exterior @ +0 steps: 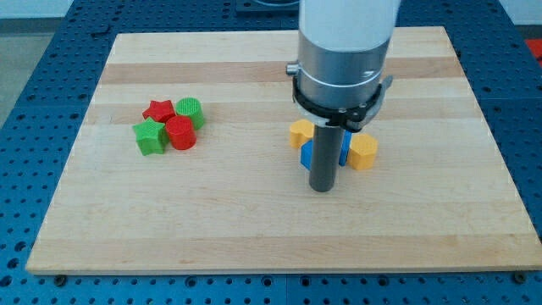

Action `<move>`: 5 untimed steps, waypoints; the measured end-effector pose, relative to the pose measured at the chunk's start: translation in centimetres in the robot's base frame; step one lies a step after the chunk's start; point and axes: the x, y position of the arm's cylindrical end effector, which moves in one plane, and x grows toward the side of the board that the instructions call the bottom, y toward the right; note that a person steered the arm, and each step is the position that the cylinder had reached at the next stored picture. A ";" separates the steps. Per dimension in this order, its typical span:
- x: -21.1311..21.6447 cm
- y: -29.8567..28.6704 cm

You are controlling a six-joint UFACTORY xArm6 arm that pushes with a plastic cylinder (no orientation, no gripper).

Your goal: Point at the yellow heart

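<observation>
Since my tip (321,189) sits mid-frame just below the blue block (307,154), it's probably lining up on either yellow block (363,152); the one on the view's left is the heart. No tool to open, just a rod.

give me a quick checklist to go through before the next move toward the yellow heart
1. Tip located: ok. My tip rests on the wooden board, at the bottom edge of the right-hand cluster.
2. Target identified: ok. Two yellow blocks show, one on the view's left of the rod and one on its right; the one on the left is the heart.
3. Blue blocks: not ok. They sit right behind the rod, between the yellow ones, and could get nudged.
4. Tip touching a block: cannot tell.
5. Red and green cluster: ok, far off at the view's left.
</observation>
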 end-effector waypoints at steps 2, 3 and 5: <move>0.5 -6.3; -1.2 -7.1; -4.9 -6.9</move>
